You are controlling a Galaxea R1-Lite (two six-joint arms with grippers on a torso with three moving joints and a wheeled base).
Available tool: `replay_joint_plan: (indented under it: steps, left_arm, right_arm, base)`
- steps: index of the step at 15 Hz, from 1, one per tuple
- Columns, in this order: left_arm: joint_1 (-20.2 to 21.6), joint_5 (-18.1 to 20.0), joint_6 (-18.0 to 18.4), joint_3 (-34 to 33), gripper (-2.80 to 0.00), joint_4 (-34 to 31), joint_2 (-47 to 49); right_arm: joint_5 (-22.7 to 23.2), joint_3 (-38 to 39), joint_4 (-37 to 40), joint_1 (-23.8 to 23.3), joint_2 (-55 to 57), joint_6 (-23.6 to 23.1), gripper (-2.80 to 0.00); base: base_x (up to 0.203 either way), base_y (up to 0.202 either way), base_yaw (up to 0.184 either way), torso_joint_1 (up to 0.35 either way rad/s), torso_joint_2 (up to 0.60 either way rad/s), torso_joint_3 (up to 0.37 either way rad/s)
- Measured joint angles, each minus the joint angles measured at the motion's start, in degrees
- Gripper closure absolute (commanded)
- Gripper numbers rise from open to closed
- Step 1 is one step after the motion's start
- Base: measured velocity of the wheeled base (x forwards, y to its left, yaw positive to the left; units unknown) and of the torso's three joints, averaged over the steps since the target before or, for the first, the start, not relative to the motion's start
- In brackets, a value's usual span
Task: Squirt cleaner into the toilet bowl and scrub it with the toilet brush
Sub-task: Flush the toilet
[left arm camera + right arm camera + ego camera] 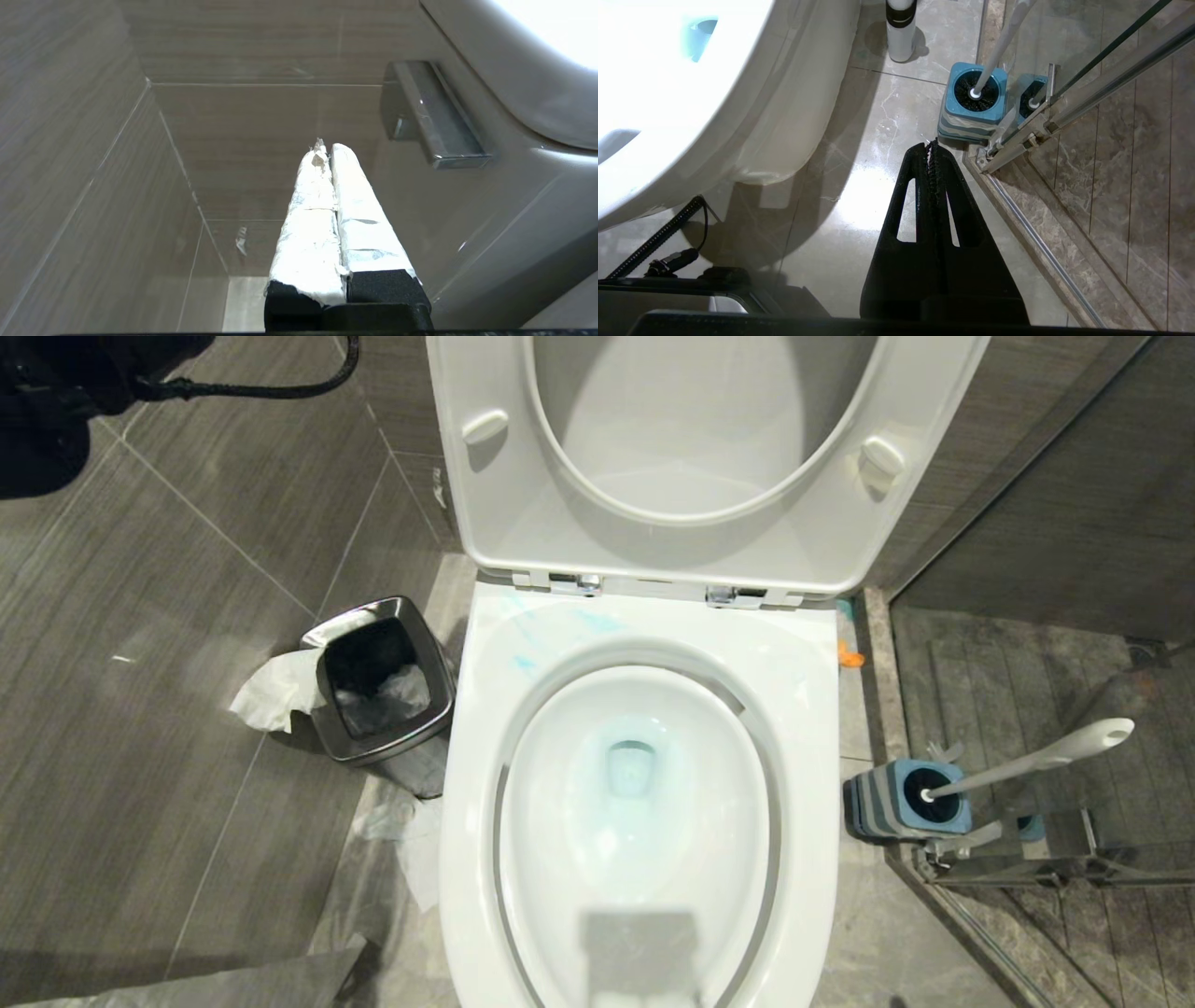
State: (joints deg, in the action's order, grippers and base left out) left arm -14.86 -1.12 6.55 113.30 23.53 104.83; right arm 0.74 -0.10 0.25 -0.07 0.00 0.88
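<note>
The head view alone shows the toilet bowl (pixel 644 803) whole, seat and lid raised, with cleaner (pixel 523 663) smeared pale blue on the rear rim and tinting the water. A steel bin (pixel 378 677) with crumpled paper (pixel 275 691) stands left of it. The toilet brush (pixel 1036 761) leans in its striped base on the floor to the right, beside a glass partition (pixel 1055 859).

The left gripper (pixel 327 151), fingers taped white and pressed together, points at the wall tiles near a chrome fitting (pixel 432 116), holding nothing.

The right gripper (pixel 933 145), black fingers closed and empty, hangs over the floor with the toilet brush (pixel 973 93) just beyond its tips, apart from them. No writing is legible.
</note>
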Motion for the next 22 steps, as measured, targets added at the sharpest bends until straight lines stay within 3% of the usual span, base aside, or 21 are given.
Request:
replay_joint_plan:
  steps: [6, 9, 15, 22]
  left_arm:
    - [-0.86, -0.22, 2.87, 0.60, 0.00, 0.74, -0.83]
    - [-2.12, -0.25, 3.99, 0.60, 0.00, 4.14, -2.24]
    - [-4.50, -0.25, -4.67, 0.34, 0.00, 5.69, -1.56]
    - [-7.51, -0.46, -6.01, 0.29, 0.00, 5.94, 2.52]
  right_arm:
    - [0.00, 0.00, 0.02, -0.02, 0.00, 0.00, 0.00]
    - [0.02, 0.00, 0.00, 0.00, 0.00, 0.00, 0.00]
    - [0.00, 0.00, 0.02, -0.02, 0.00, -0.02, 0.00]
    - [0.02, 0.00, 0.00, 0.00, 0.00, 0.00, 0.00]
  base:
    - [0.000, 0.000, 0.000, 0.000, 0.00, 0.000]
    - [0.000, 0.000, 0.000, 0.000, 0.00, 0.000]
    - [0.000, 0.000, 0.000, 0.000, 0.00, 0.000]
    - [0.000, 0.000, 0.000, 0.000, 0.00, 0.000]
